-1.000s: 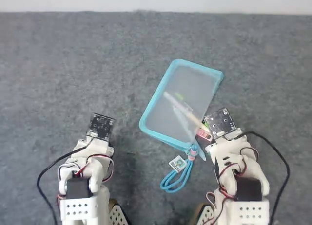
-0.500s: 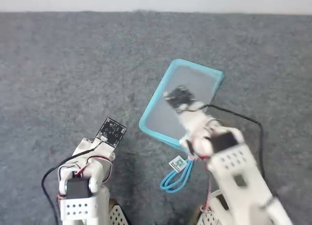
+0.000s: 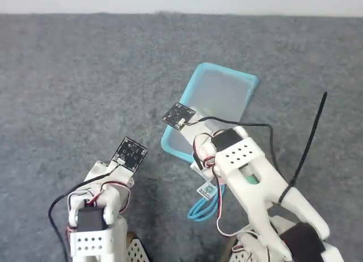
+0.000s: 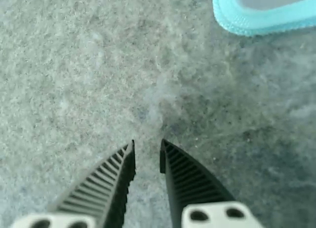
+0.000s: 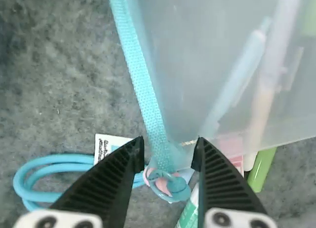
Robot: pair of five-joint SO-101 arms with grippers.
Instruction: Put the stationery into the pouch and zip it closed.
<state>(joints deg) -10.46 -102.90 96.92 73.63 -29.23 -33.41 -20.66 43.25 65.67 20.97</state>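
text: none legible; white tag (image 5: 106, 147) by the pouch (image 5: 207, 65): print too small to read

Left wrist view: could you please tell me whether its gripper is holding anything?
No, the left gripper hangs empty over the grey carpet surface.

Bright, diffuse light; soft shadow (fairly dark) beside the pouch (image 5: 207, 55).
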